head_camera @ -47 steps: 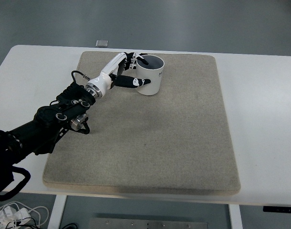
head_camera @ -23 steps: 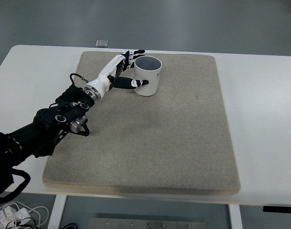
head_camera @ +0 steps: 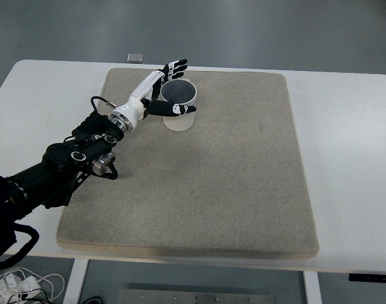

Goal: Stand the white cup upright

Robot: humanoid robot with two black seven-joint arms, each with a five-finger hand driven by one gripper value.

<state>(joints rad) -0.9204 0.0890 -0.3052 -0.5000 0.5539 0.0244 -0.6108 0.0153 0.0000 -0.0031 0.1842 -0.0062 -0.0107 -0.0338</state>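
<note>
- Worktop (head_camera: 345, 139) carries a grey mat (head_camera: 243, 177).
- Left hand (head_camera: 156, 95) sits at the cup's nine o'clock, fingers (head_camera: 178, 64) spread, thumb across its front.
- Cup (head_camera: 179, 106) stands upright at the mat's eleven o'clock; I judge only withdrawal remains.

white cup (head_camera: 179, 107), upright, mat's far-left area

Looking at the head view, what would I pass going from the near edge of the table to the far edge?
White table's near edge → beige mat → robot hand beside the upright white cup → small grey object at the far edge.
</note>
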